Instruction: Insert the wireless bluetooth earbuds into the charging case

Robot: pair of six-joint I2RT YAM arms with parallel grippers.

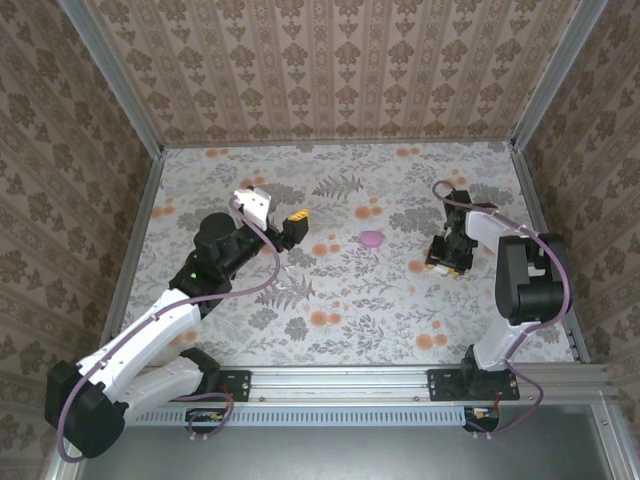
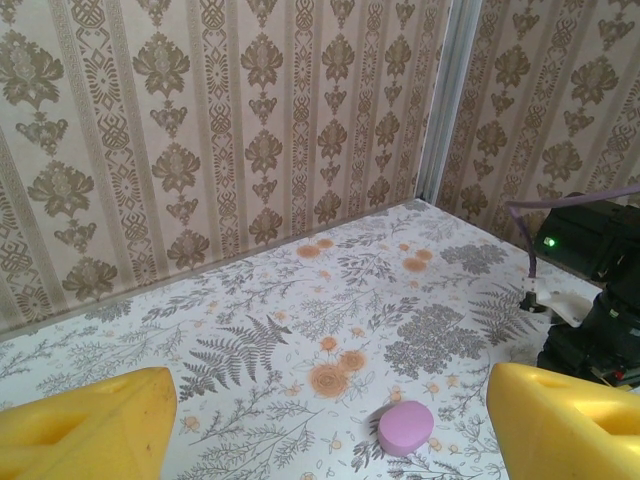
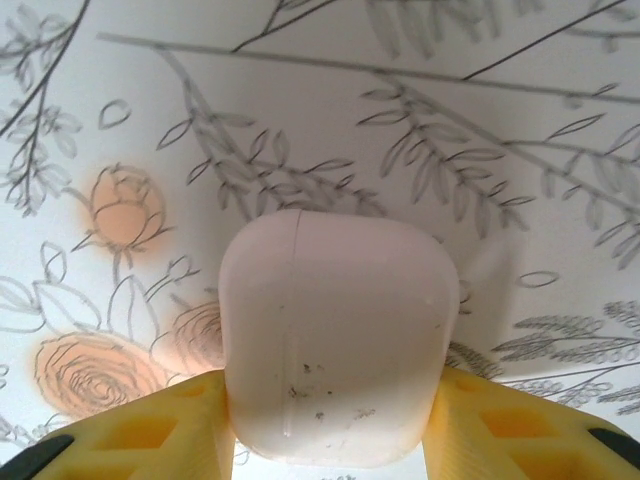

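The white charging case (image 3: 335,330), closed and rounded with a seam down its left side, lies on the floral table top. My right gripper (image 3: 330,405) has a yellow finger pressed against each side of it; from above this gripper (image 1: 448,258) sits at the right of the table. A small pinkish-purple rounded object lies alone near the table's middle (image 1: 371,239). My left gripper (image 2: 330,400) hovers open above the table, short of the pinkish-purple object, with nothing between its yellow fingers (image 2: 90,425). From above it (image 1: 275,212) is left of the pinkish-purple object.
The table cover (image 1: 330,290) is printed with grey ferns and orange flowers. Patterned walls (image 1: 330,70) close in the back and both sides, with metal posts at the corners. The right arm's body (image 2: 590,240) rises to the right of the pinkish-purple object.
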